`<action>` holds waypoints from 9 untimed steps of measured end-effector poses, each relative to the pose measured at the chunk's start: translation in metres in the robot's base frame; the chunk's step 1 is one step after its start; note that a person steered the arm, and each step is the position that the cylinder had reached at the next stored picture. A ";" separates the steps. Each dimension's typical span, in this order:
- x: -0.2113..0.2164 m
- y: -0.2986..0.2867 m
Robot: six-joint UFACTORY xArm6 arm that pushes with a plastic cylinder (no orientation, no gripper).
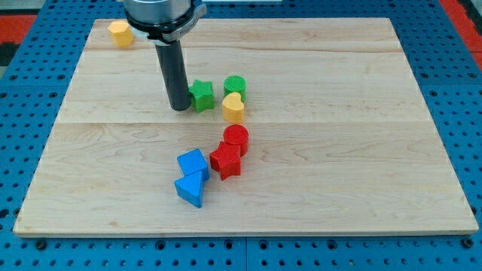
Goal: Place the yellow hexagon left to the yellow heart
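The yellow hexagon [120, 33] sits near the board's top left corner. The yellow heart [233, 108] lies near the middle of the board, just below a green cylinder [235, 86]. My tip [180, 107] stands on the board right beside the left side of a green star-shaped block [201, 96], touching or nearly touching it. The tip is left of the yellow heart and well below and right of the yellow hexagon.
A red cylinder [236, 138] and a red star-shaped block [225, 160] sit below the heart. A blue cube [193, 164] and a blue triangle [190, 189] lie lower left of them. The wooden board [361, 150] rests on a blue pegboard table.
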State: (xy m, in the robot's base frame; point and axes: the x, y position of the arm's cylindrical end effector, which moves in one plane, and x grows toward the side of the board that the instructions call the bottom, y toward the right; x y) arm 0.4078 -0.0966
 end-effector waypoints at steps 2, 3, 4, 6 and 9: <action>0.000 0.040; 0.007 0.012; 0.013 -0.026; -0.083 -0.146; -0.206 -0.143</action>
State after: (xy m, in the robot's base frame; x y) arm 0.2014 -0.2398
